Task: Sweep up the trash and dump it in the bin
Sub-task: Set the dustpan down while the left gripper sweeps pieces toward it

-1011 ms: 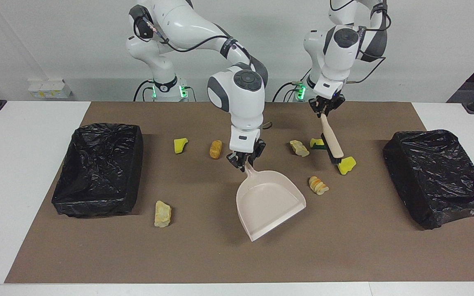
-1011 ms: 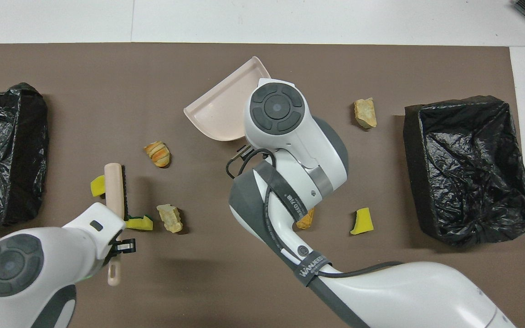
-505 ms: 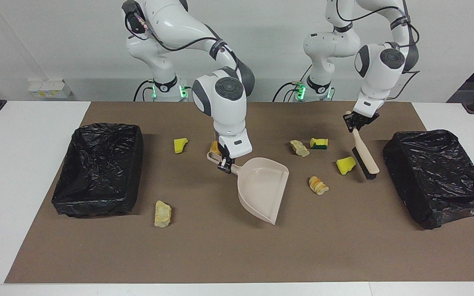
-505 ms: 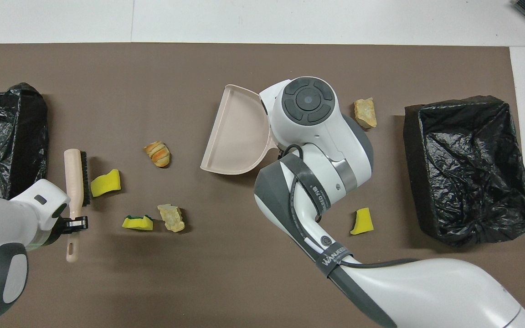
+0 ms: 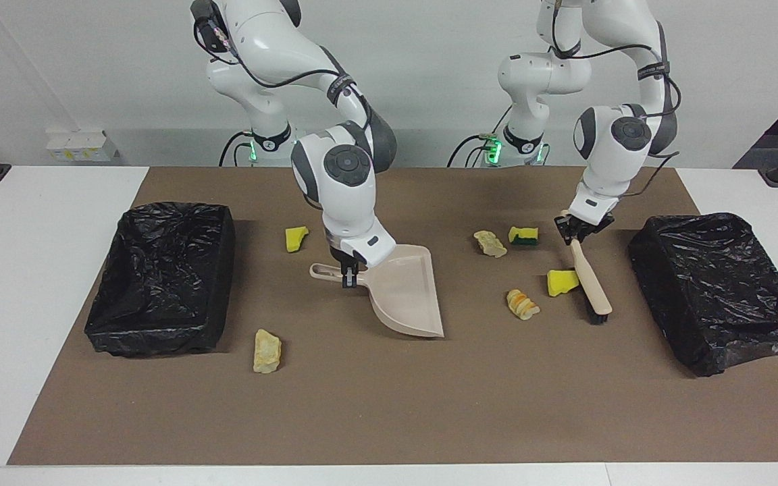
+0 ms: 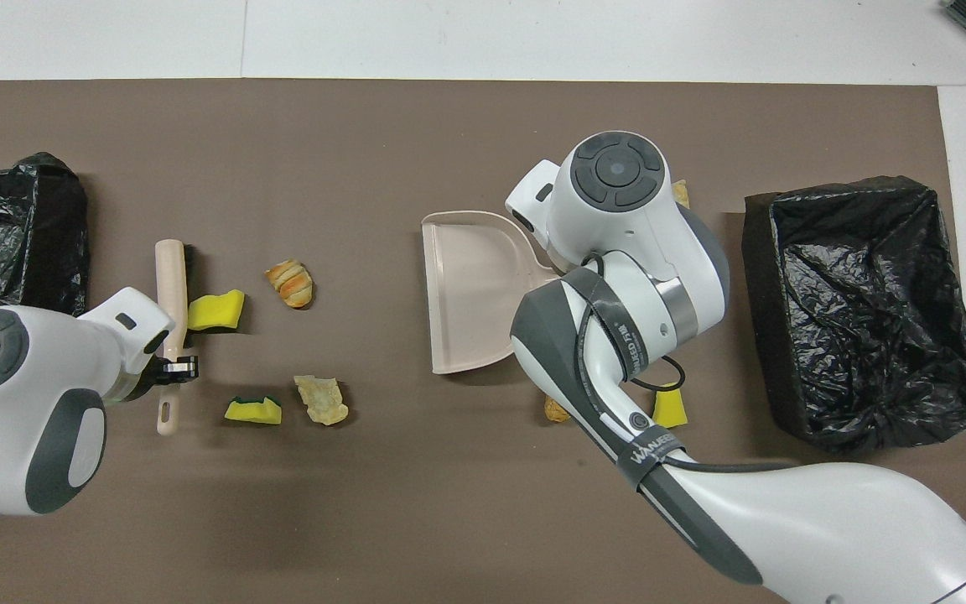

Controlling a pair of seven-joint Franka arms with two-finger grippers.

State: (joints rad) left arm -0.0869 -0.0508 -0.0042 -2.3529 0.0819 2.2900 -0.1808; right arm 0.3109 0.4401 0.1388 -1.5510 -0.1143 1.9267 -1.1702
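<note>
Sweeping is getting set up: the left gripper is clamped on the brush handle, bristles down just beside a yellow sponge chunk, apparently to push it toward the dustpan. The right gripper is closed on the dustpan's handle, tilting its mouth toward the left arm's end so scraps can slide in. The trash is lying scattered: a bread piece between pan and brush, a green-backed sponge and pale lump nearer the robots, other scraps toward the right arm's bin. Nothing is in the pan.
</note>
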